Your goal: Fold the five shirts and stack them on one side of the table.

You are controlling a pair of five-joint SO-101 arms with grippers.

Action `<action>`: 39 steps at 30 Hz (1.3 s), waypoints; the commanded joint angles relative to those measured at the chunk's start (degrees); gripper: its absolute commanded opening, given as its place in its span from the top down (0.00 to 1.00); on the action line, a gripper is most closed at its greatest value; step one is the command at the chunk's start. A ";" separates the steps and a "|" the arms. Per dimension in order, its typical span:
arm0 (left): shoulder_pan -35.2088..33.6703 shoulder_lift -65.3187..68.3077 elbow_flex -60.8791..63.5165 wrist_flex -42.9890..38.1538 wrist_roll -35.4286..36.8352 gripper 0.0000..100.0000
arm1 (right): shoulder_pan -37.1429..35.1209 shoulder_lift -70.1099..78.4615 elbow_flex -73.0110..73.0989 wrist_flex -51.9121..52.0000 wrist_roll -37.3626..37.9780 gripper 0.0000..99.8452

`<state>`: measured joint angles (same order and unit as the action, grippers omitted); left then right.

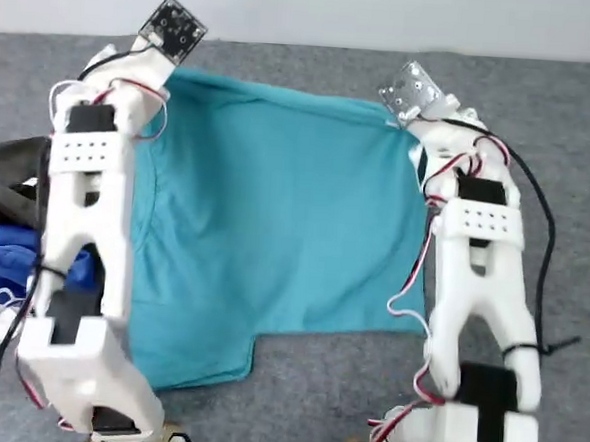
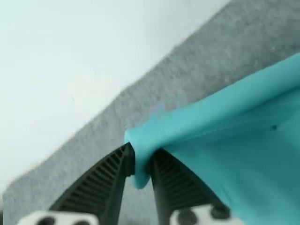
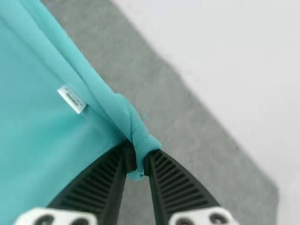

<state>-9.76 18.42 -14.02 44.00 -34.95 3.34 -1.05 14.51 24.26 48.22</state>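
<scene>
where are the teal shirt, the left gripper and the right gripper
teal shirt (image 1: 276, 210), high view, middle of the spread cloth
left gripper (image 2: 140, 161), left wrist view, between its fingertips, pinching a shirt corner
right gripper (image 3: 139, 161), right wrist view, between its fingertips, pinching the shirt's folded edge

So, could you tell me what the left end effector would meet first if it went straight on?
Beyond the teal shirt it pinches, the left end effector would probably meet the grey table cover; depth is unclear.
</scene>
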 commanded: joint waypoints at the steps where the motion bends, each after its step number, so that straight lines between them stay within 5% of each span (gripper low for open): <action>1: -0.18 5.01 -11.38 -2.20 -0.35 0.99 | 0.92 4.62 -10.99 -2.86 0.53 0.99; 7: 0.70 15.74 -21.67 -1.58 -2.20 0.99 | 0.84 17.10 -22.68 -2.42 0.62 0.99; 11: 0.70 17.67 -25.71 5.80 -4.75 0.99 | -0.13 20.26 -26.20 2.24 0.62 0.99; 24: 2.11 15.74 -42.77 57.32 -9.76 0.99 | -0.31 17.01 -26.55 33.98 0.62 0.99; 30: 1.49 8.18 -32.57 56.79 -9.23 0.99 | -0.22 16.13 -26.55 45.67 0.62 0.99; 39: 2.20 -16.97 8.40 56.70 -15.21 0.99 | 0.57 16.31 -26.55 57.98 0.53 0.99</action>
<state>-7.56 12.18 -17.10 99.03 -48.31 2.46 20.13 -8.62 78.86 48.22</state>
